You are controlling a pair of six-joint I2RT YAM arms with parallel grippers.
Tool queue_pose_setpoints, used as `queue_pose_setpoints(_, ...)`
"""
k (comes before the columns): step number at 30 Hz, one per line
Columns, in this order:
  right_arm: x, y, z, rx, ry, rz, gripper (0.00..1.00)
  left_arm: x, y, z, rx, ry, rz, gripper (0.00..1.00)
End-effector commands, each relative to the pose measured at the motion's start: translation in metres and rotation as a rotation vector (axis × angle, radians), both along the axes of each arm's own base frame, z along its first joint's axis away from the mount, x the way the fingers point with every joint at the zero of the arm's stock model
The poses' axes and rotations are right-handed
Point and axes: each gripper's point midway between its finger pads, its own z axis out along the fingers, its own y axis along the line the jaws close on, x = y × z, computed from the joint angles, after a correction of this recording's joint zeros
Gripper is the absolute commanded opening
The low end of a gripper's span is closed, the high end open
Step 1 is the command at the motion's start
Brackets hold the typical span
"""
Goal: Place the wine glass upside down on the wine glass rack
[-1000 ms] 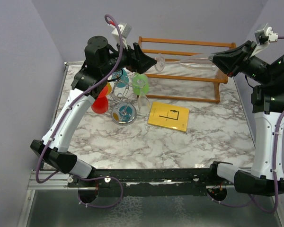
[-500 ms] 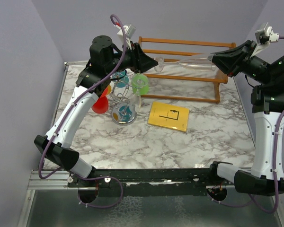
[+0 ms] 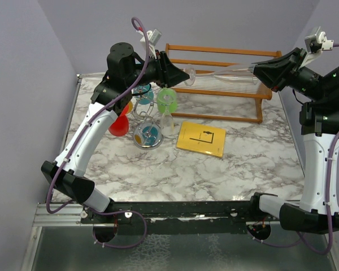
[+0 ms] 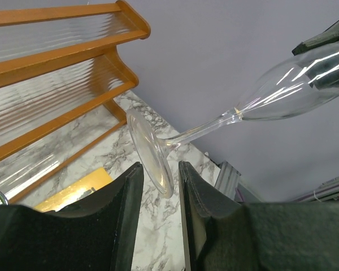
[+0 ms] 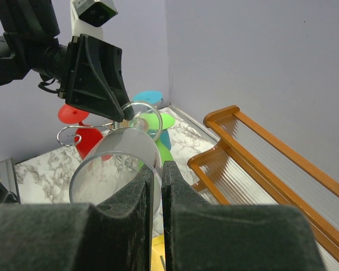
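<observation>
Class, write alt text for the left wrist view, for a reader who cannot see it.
A clear wine glass hangs sideways in mid-air, its round foot between the black fingers of the left gripper, its bowl held by the right gripper at upper right. Behind are an orange-brown wooden rack, a marble table and a purple-grey wall.

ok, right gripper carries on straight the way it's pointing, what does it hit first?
Besides the clear wine glass already pinched at its rim by the right gripper, the first thing in line looks to be the black left gripper, still part open around the glass's foot. Nothing else shows between them.
</observation>
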Motion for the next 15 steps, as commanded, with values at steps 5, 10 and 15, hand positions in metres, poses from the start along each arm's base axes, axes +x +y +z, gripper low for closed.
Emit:
queue_pose_setpoints(5, -0.0094, 0.0032, 0.0064, -0.009, -0.051, 0.009, 0.02, -0.0070, -0.0079, 0.0009, -0.027, 0.021, -0.066, 0.32)
queue_pose_setpoints(10, -0.0111, 0.0041, 0.0058, -0.010, -0.051, 0.018, 0.02, -0.0071, -0.0092, -0.0008, -0.025, 0.028, -0.074, 0.26)
queue_pose_setpoints(15, -0.0117, 0.0046, 0.0024, -0.014, -0.050, 0.024, 0.02, -0.0059, -0.0090, -0.0012, -0.021, 0.030, -0.070, 0.14)
